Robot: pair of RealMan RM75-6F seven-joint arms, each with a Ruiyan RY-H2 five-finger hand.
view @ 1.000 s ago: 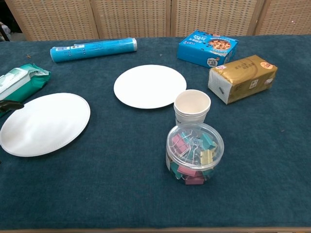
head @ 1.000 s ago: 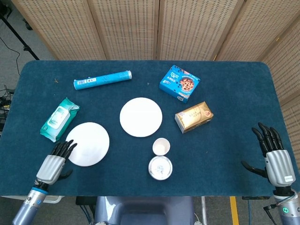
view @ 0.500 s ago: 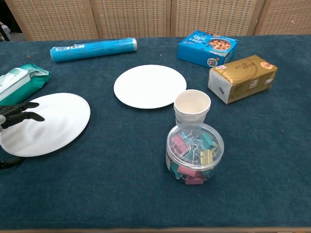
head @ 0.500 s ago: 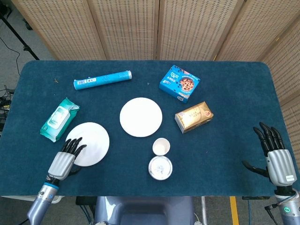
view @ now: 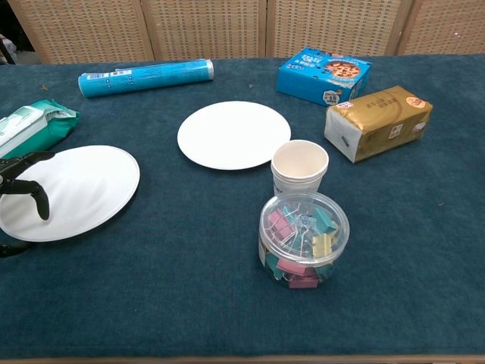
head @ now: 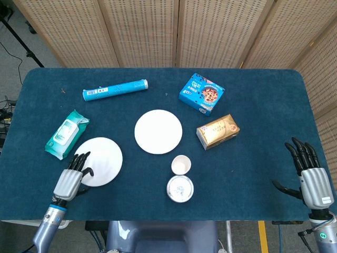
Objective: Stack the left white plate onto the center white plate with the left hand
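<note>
Far left of the center white plate [head: 158, 132]: green wipes pack [head: 65, 134] lying flat, just beyond the left white plate [head: 101, 159]. Left hand [head: 72, 176] at that plate's near-left rim, fingers over the top, index finger hooking down in the chest view [view: 36, 199]. Looks like the start of a pinch on the edge, but full closure on the plate impossible to tell from here. Plate apparently flat on the cloth, well apart from the center plate.

Risk number one: thin rim, soft cloth; thumb failing to get underneath means fingers sliding off and shoving the plate sideways toward the wipes.

Blue tube [head: 115, 89] beyond and left of the center plate, out of the way. Center plate bare, ready to receive.

Risk number two, just near-right of the center plate: paper cup [head: 181, 164] and clip tub [head: 180, 188]. A low, drooping carry could clip the cup and tip it.

Further right: blue cookie box [head: 201, 94] and gold tissue pack [head: 217, 130], no threat. Far right, right hand [head: 310, 176] splayed, holding nothing, idle near the table corner.
</note>
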